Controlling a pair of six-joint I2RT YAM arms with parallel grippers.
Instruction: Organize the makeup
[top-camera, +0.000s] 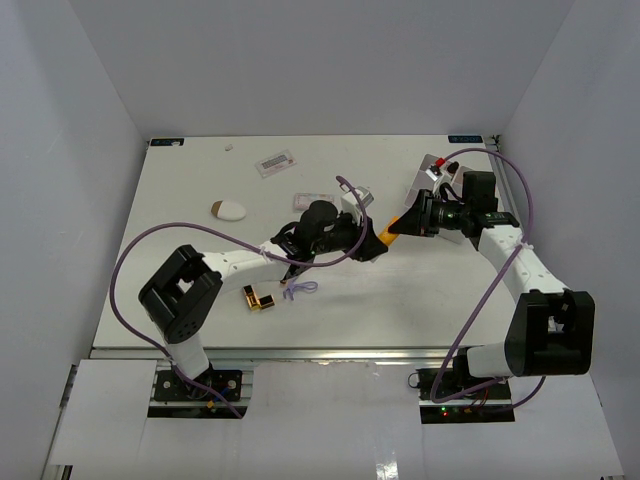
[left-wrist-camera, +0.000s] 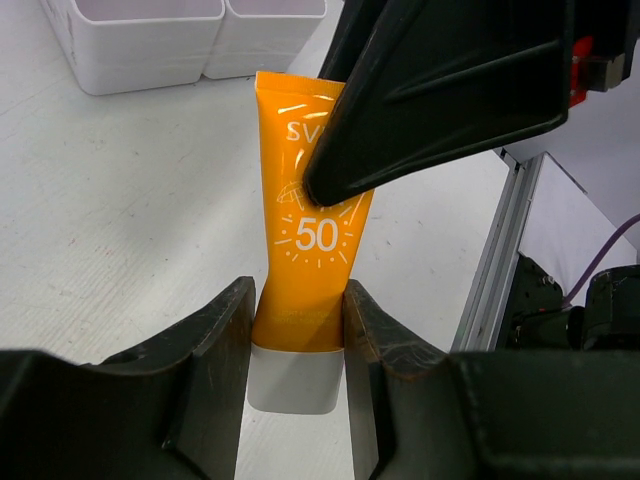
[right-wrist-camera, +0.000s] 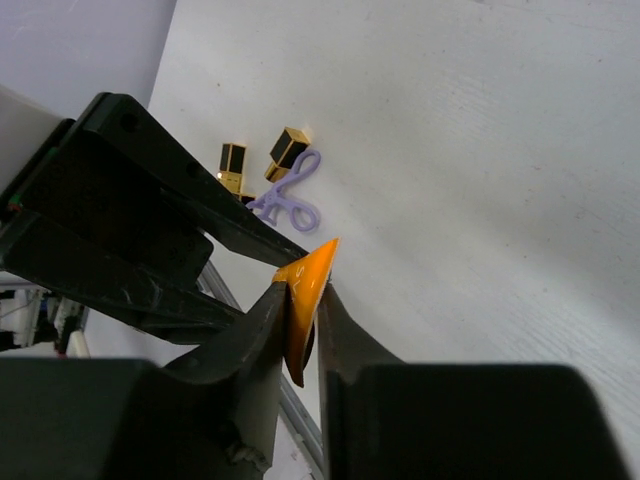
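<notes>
- The white tray (left-wrist-camera: 140, 55) stood beyond the left pincer (left-wrist-camera: 297, 305), ahead and to its left; two compartments showed only rims and outer walls, so their contents could not be told
- The left pincer was clenched on the orange tube (left-wrist-camera: 310, 240) just above its white cap, one finger pressed to each side
- The right pincer (right-wrist-camera: 300, 300) was clamped on the same tube's flat crimped end, so both pincers held the tube over the tabletop (top-camera: 200, 270)
- Two lipstick tubes (right-wrist-camera: 287, 150) lay beyond the right pincer, past the left arm, with a purple loop (right-wrist-camera: 290, 203) just beside them
- A beige sponge (top-camera: 228, 209) and two clear packets (top-camera: 275, 162) lay well to the left of the left pincer
- A stretch of white tabletop ran from the left pincer to the tray; the metal edge rail (left-wrist-camera: 500, 250) passed near on its right
</notes>
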